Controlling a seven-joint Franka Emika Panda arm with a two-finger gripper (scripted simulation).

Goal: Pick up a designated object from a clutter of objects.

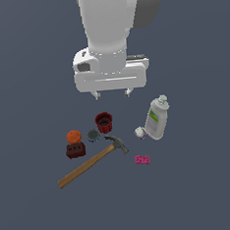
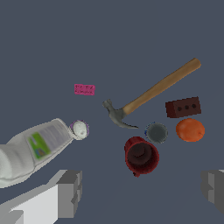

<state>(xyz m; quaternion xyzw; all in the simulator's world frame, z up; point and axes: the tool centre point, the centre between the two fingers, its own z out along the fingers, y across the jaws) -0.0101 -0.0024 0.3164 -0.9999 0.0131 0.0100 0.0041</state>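
The small can (image 1: pixel 93 135) with a grey top and blue side band stands between the red cup (image 1: pixel 104 122) and the orange ball (image 1: pixel 73 137). It also shows in the wrist view (image 2: pixel 156 132), next to the red cup (image 2: pixel 141 155) and the orange ball (image 2: pixel 190 130). My gripper (image 1: pixel 112 93) hangs open and empty well above the clutter, behind the cup. In the wrist view its fingers (image 2: pixel 70 192) stand wide apart with nothing between them.
A wooden-handled hammer (image 1: pixel 89 163) lies in front of the can, its head (image 2: pixel 115 116) close to it. A dark brown block (image 1: pixel 75 150), white bottle (image 1: pixel 157 118), small white ball (image 1: pixel 139 132) and pink brick (image 1: pixel 142 159) lie around.
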